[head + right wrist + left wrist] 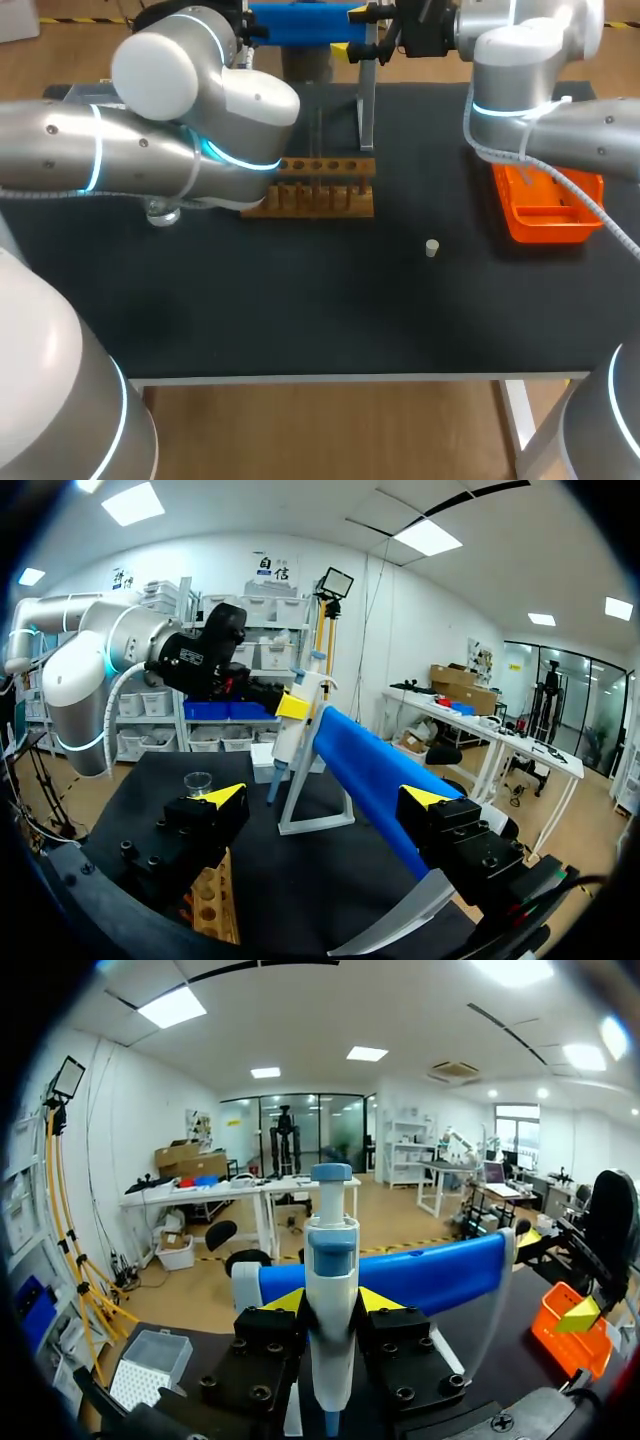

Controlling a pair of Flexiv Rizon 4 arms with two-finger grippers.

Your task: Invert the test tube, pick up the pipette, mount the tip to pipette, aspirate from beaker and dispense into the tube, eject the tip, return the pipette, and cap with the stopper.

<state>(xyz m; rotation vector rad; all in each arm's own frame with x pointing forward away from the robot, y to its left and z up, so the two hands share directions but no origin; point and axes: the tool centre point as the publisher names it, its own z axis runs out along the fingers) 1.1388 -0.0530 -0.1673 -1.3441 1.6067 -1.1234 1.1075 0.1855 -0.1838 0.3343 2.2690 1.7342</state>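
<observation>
Left gripper (330, 1302) clamps the slim, smooth white-and-blue pipette (331, 1250) while right gripper (326, 796) gapes open.

Black-topped table (300, 320); pale strip along its front edge; white leg (517, 420) under the right front corner.

- Wooden tube rack (315, 190) stands toward the table's (300, 310) far edge.
- Small pale stopper (432, 248) lies right of centre.
- Orange tray (548, 205) sits near the right edge.
</observation>
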